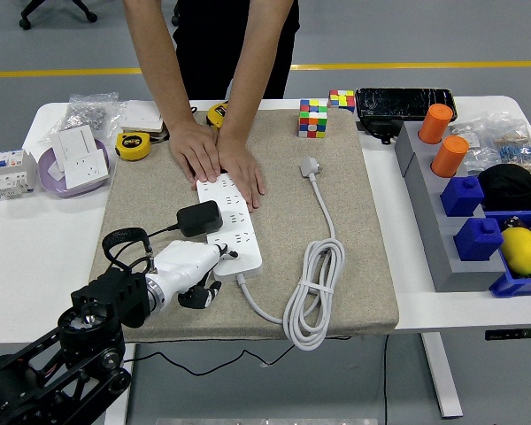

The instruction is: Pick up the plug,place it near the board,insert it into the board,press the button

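A black plug [199, 217] sits in a socket on the left side of the white power board [239, 232], which lies on the beige mat [354, 212]. My left hand [203, 270] rests at the board's near end. One white finger [223, 252] points onto the board's near corner, the other fingers are curled under, and the hand holds nothing. A person at the far side presses both hands [221, 159] flat on the board's far end. My right arm does not show.
The board's white cable lies coiled [314, 292] on the mat, its white plug [311, 166] farther back. Cubes [313, 118], tape measures [134, 145] and a purple bowl [49, 173] line the back and left. A grey rack [425, 190] of blocks stands at right.
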`<state>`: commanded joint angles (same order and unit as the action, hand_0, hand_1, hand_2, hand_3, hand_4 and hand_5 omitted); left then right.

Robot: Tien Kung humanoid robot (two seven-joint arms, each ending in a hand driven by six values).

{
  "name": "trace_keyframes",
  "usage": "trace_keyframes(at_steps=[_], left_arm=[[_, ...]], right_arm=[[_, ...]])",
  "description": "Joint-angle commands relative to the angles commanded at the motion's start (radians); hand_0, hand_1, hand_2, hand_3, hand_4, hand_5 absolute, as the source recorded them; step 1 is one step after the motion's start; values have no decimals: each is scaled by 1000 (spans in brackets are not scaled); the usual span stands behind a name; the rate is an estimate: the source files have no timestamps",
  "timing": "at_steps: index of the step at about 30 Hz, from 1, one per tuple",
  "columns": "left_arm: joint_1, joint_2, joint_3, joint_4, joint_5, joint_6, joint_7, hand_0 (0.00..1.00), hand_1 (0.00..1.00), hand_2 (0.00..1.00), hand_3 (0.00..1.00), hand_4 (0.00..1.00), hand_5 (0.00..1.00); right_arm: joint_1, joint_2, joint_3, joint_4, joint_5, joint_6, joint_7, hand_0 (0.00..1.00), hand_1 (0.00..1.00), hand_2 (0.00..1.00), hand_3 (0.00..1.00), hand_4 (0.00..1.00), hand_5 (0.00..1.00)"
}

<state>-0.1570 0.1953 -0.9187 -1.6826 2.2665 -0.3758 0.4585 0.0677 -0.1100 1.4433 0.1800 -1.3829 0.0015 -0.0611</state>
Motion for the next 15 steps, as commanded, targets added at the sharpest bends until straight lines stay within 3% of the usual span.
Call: trace_keyframes(at_steps=[15], left_arm=[[0, 2, 12, 20, 2, -3, 0, 201, 44, 173, 807, 469, 2]], right_arm=[[0, -1, 0, 0, -2, 0, -1, 868, 777, 762, 796, 998, 866]])
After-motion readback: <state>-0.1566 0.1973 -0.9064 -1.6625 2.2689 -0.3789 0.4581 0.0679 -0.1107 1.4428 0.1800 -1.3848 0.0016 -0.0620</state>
